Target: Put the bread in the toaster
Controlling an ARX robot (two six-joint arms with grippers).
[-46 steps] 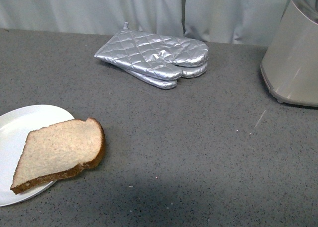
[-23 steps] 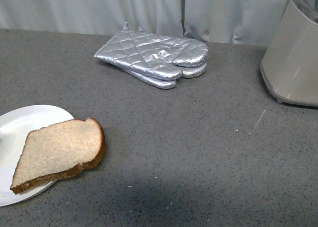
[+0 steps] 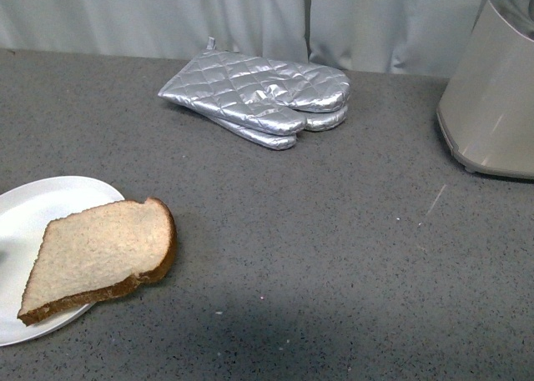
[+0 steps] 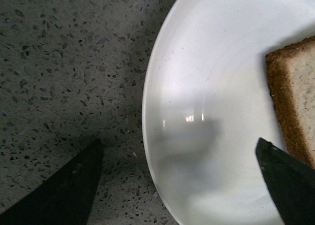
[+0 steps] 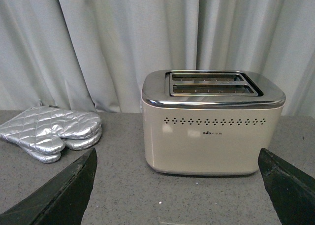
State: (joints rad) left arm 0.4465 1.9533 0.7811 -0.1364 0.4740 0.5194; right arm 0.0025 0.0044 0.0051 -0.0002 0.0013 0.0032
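The bread is a tan slice with a dark crust. It lies half on the white plate at the front left, its rounded end hanging over the plate's rim. In the left wrist view my left gripper is open and empty above the plate, one finger over the counter, the other beside the bread's crust. The beige toaster stands at the far right. In the right wrist view my right gripper is open and empty, facing the toaster with its two top slots empty. Neither gripper shows in the front view.
Two silver quilted oven mitts lie stacked at the back middle of the grey speckled counter; they also show in the right wrist view. Pale curtains hang behind the counter.
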